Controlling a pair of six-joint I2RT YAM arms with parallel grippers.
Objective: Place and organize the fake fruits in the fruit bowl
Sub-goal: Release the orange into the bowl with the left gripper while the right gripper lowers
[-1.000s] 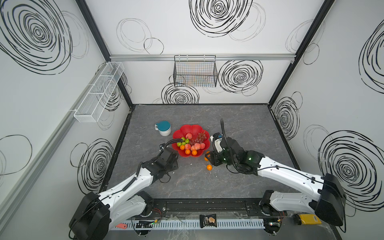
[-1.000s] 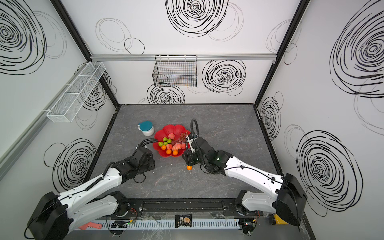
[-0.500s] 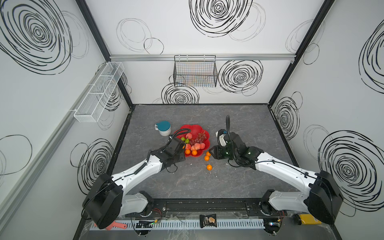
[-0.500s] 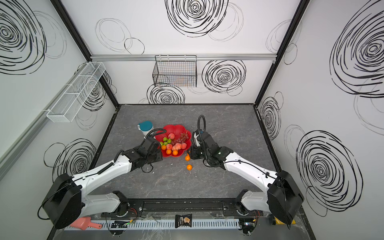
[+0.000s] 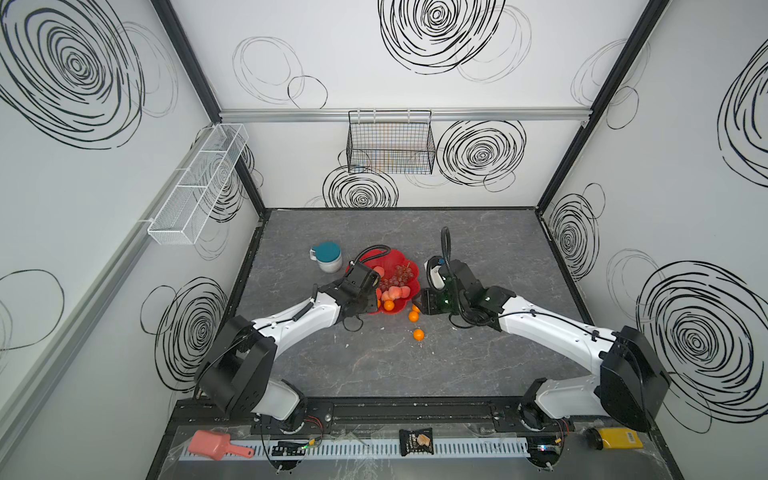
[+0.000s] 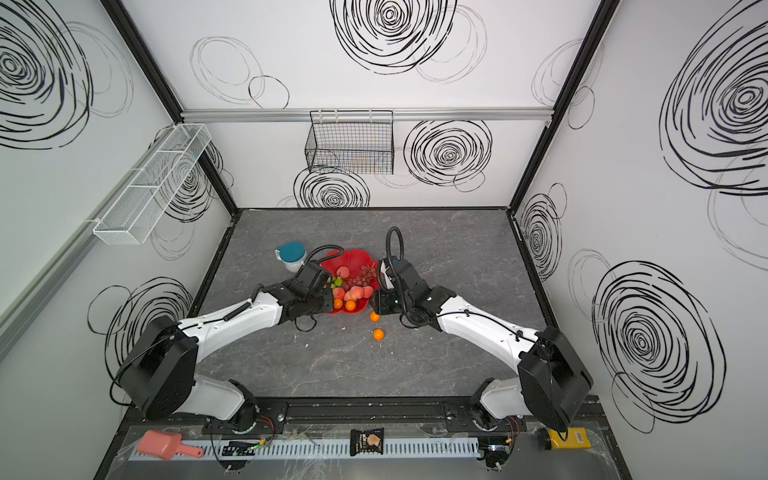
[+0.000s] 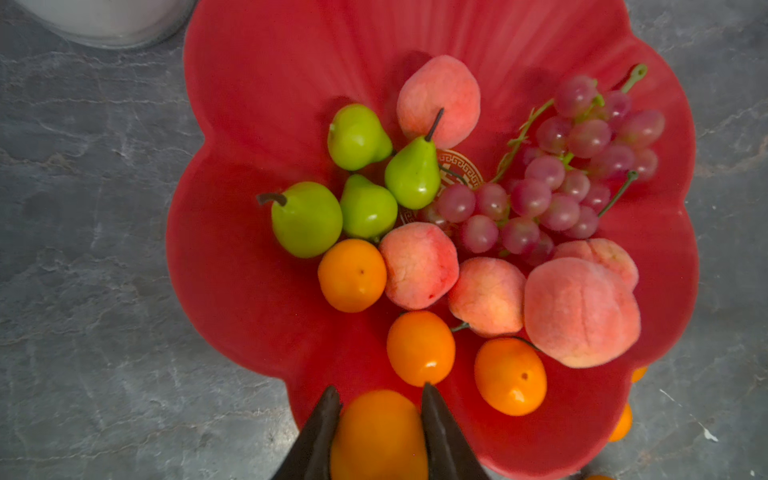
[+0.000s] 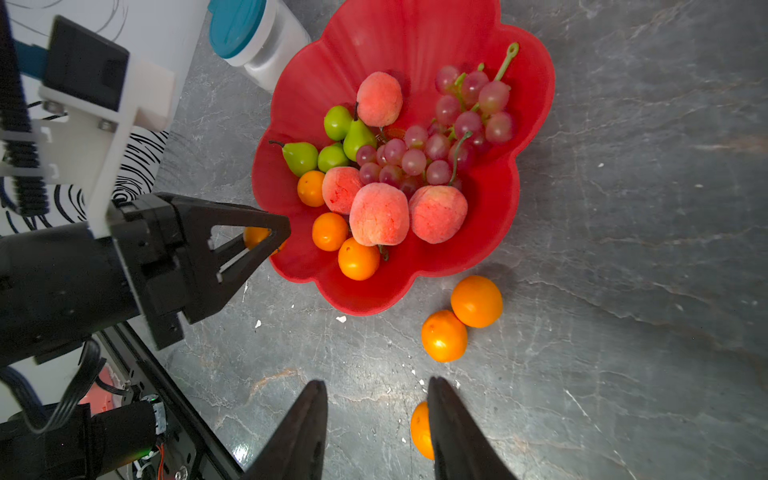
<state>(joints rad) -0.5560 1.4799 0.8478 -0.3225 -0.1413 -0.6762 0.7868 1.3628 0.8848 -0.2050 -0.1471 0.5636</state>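
Mug (image 5: 327, 255): far left of the bowl, just beside its rim; no part of the job.
Left pincer (image 7: 379, 388): clamped on a held orange (image 7: 378, 436), right at the bowl's near-left rim.
Bowl (image 7: 249, 83): mid-table between the two arms, upright, and its far side is bare.
In the bowl: pears (image 7: 305, 220) on the left, peaches (image 7: 582, 311) toward the near right, grapes (image 7: 561, 183) far right, three oranges (image 7: 420, 349) along the near side.
Loose oranges: a touching pair (image 8: 476, 301) on the table just off the bowl's near-right rim, and a third (image 8: 420, 430) nearer, partly hidden by a finger.
Right pincer (image 8: 376, 382): jaws apart, nothing in them, hanging over the table near the third orange; I cannot tell if it touches it.
What the drop turns on: the bowl's hollow lies far and right of the left pincer, so I'd say a short push that way comes before letting go, or the orange may roll off the rim.
Long axis: none to mind, since the orange is round.
Nearer arm: the right, for all three loose oranges.
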